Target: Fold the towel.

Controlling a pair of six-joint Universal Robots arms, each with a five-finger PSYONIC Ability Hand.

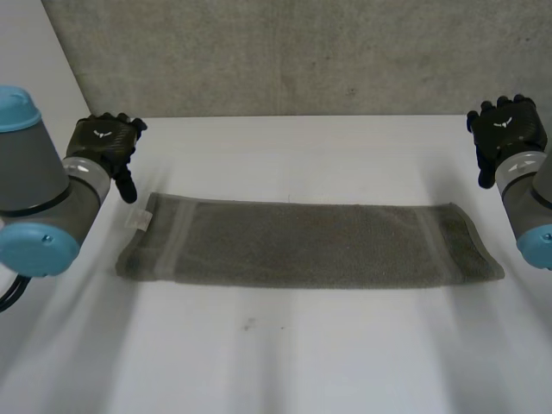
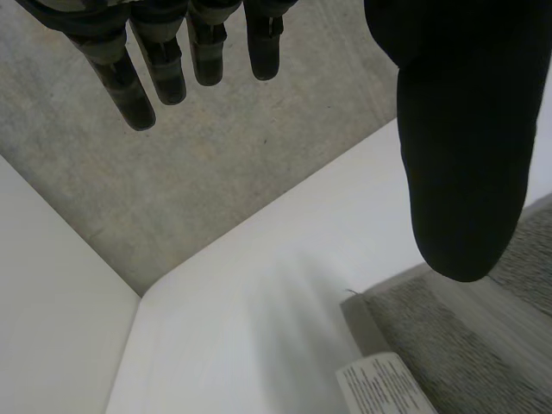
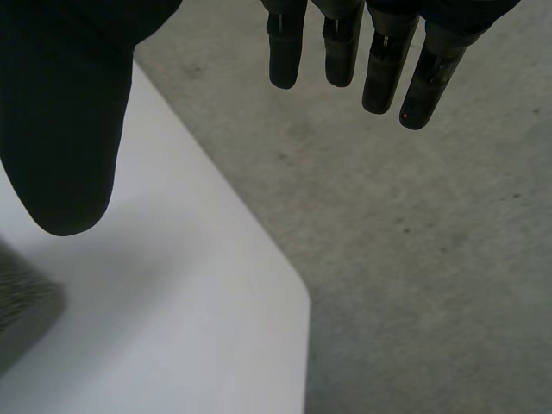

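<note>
The long grey cloth towel (image 1: 310, 244) lies flat across the middle of the white table (image 1: 285, 371). It is folded into a long strip that runs from the table's left side to its right side. A small white label (image 1: 139, 221) sticks out at the towel's far left corner.

The black left hand (image 1: 103, 142) hangs near the far left corner of the table, close to the label but not touching the towel. Its fingers (image 2: 129, 86) are straight and its thumb (image 2: 466, 129) is held wide apart from them. It holds nothing.

The black right hand (image 1: 507, 129) hangs over the far right corner of the table, away from the towel's right end. Its fingers (image 3: 379, 69) are straight too, with the thumb (image 3: 65, 129) wide apart, and it holds nothing.

The rough grey wall stands past the table's far edge.
</note>
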